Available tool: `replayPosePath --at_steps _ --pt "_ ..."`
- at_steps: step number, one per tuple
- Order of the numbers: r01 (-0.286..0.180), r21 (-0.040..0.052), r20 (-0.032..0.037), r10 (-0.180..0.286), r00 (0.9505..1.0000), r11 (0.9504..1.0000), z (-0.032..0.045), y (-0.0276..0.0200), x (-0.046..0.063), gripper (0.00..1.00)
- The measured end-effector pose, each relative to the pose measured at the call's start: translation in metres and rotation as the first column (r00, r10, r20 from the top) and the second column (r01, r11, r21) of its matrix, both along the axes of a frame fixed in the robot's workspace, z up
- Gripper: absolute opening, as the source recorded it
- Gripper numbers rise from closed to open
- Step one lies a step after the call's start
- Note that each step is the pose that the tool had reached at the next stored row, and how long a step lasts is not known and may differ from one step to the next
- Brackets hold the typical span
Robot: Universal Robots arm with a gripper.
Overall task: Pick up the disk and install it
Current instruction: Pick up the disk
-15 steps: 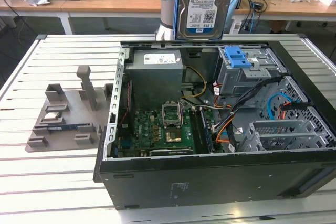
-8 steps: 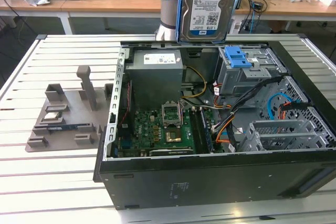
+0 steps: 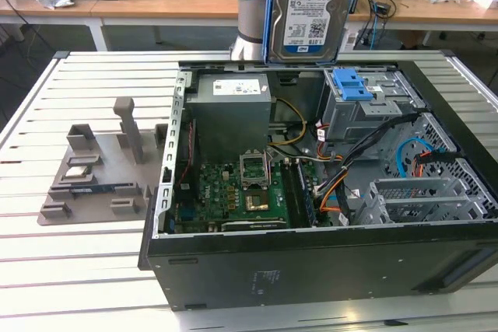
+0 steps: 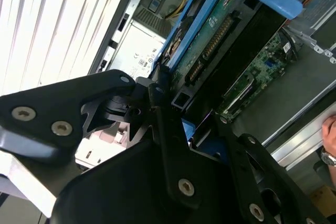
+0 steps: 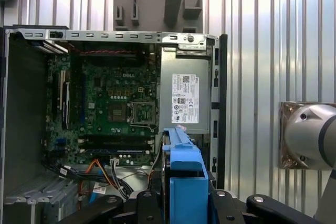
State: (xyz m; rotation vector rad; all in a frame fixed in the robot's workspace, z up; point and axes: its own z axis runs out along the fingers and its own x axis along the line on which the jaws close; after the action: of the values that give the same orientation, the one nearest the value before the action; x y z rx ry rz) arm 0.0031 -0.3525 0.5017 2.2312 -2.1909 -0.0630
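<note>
Gripper [image 5: 184, 203] is closed on the disk [image 3: 311, 13]. In both wrist views the black fingers [image 5: 144, 203] clamp it from either side by its blue side bracket. The disk is up in the air, standing on edge with its white-and-blue label facing the exterior camera. It hangs over the far edge of the open computer case [image 3: 311, 270] and touches nothing inside. The second wrist view shows the disk's [image 4: 210, 45] green circuit-board side and connector row. In the first wrist view the disk [image 5: 184, 177] shows edge-on as a blue strip. The arm [image 3: 253, 13] is just beside it, on the exterior view's left.

The case lies on its side on a slatted table [image 3: 93, 270], side panel off. Inside it:
- a grey power supply [image 3: 231, 110] at the far side
- a green motherboard [image 3: 226, 192] nearer the camera
- a grey metal drive cage [image 3: 366, 114] with a blue latch [image 3: 352, 83] on top, towards the exterior view's right
- loose cables [image 3: 342, 184] running between the cage and the board

A grey tray [image 3: 85, 206] sits on the table beside the case, on the exterior view's left. It holds a small silver chip [image 3: 75, 170] and a memory stick [image 3: 97, 189], each in its own slot.

A person's wrist [image 4: 328, 145] shows at the edge of the second wrist view.
</note>
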Motion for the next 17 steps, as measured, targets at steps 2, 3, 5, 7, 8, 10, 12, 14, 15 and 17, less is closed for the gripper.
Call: replayPosePath --at_steps 2,3,5,7,8,10,12,14,15,17 --pt "0.0 0.0 0.0 0.0 1.0 1.0 0.0 -0.0003 0.0006 0.37" --pt "0.0 0.0 0.0 0.0 1.0 1.0 0.0 -0.0004 0.001 0.37" --pt "0.0 0.0 0.0 0.0 1.0 1.0 0.0 -0.0006 0.0014 0.37" --pt "0.0 0.0001 0.0 0.0 1.0 1.0 0.0 -0.001 0.002 0.37" --pt "0.0 0.0001 0.0 0.0 1.0 1.0 -0.0001 -0.0012 0.0023 0.37" --pt "0.0 -0.0001 -0.0001 0.0 1.0 1.0 -0.0001 -0.0028 0.0037 0.37" --pt "0.0 0.0 0.0 0.0 1.0 1.0 -0.0001 -0.005 0.0043 0.37" --pt "0.0 0.0 0.0 0.0 1.0 1.0 -0.0002 -0.0069 0.0047 0.37" --pt "0.0 0.0 0.0 0.0 1.0 1.0 -0.0002 -0.0081 0.0048 0.37" --pt "0.0 0.0001 0.0 0.0 1.0 1.0 -0.0003 -0.0099 0.0051 0.37"
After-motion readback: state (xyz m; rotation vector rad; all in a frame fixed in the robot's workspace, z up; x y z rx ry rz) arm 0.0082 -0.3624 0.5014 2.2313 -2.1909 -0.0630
